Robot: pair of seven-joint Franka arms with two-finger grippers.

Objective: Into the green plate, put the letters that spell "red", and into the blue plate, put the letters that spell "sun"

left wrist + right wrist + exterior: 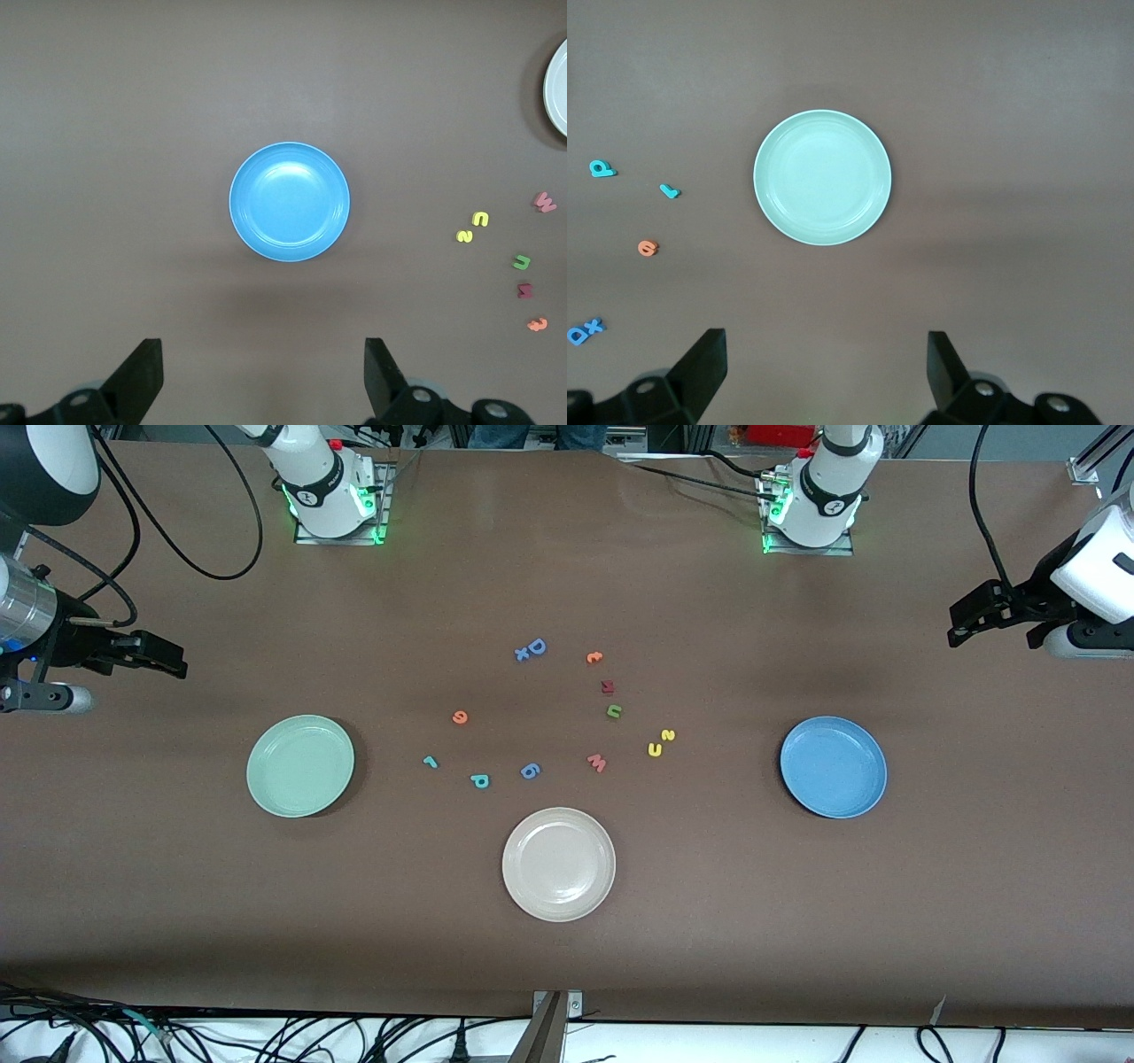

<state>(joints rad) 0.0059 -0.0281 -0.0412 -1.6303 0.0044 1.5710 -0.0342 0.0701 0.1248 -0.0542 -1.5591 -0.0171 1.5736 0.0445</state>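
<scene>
The pale green plate lies toward the right arm's end of the table and the blue plate toward the left arm's end. Between them lie the teal r, orange e and teal d, then the green n, yellow u and yellow s. My left gripper hangs open and empty high beside the blue plate. My right gripper is open and empty, high beside the green plate. Both arms wait.
A cream-white plate sits nearer the front camera than the letters. Other letters lie among them: a blue D, an orange curled one, a dark red one, a pink w and a blue one.
</scene>
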